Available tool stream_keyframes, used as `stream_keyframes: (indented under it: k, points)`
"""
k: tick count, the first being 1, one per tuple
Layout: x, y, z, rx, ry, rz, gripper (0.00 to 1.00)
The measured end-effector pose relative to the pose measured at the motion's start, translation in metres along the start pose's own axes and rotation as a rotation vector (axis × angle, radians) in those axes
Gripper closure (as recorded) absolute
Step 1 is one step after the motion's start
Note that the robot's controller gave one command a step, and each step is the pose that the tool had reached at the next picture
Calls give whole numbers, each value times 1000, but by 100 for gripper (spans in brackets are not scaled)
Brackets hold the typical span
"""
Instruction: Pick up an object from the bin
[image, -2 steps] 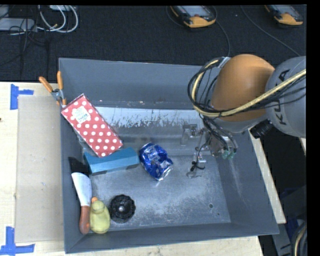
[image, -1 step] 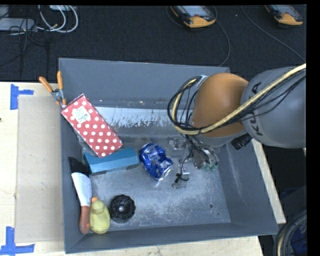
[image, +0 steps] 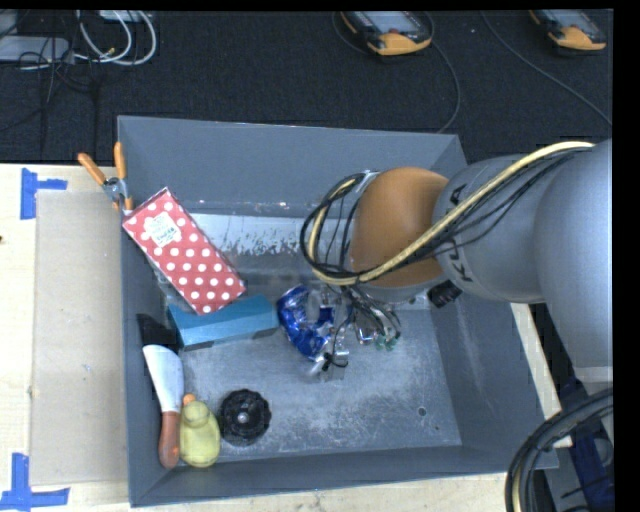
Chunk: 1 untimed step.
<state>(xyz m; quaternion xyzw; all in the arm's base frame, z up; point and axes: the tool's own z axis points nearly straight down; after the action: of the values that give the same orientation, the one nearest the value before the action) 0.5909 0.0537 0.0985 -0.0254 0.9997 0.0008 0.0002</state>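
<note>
The gripper (image: 338, 350) is down near the middle of the grey bin (image: 280, 170), under the arm's orange cover. Whether it is spread or pressed together I cannot tell, as wires and metal parts crowd it. A crumpled shiny blue wrapper (image: 298, 315) lies right against it on the view's left side; whether it is gripped is unclear. Left of the wrapper lies a blue block (image: 225, 322) with a red white-dotted box (image: 183, 250) leaning above it. Well apart, in the near left corner, lie a black round knob (image: 244, 414) and a yellow duck (image: 199, 435).
</note>
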Motion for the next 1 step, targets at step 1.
stream_keyframes:
  k: [1]
  points:
    - [-9,-2,25,5,-8,12,0]
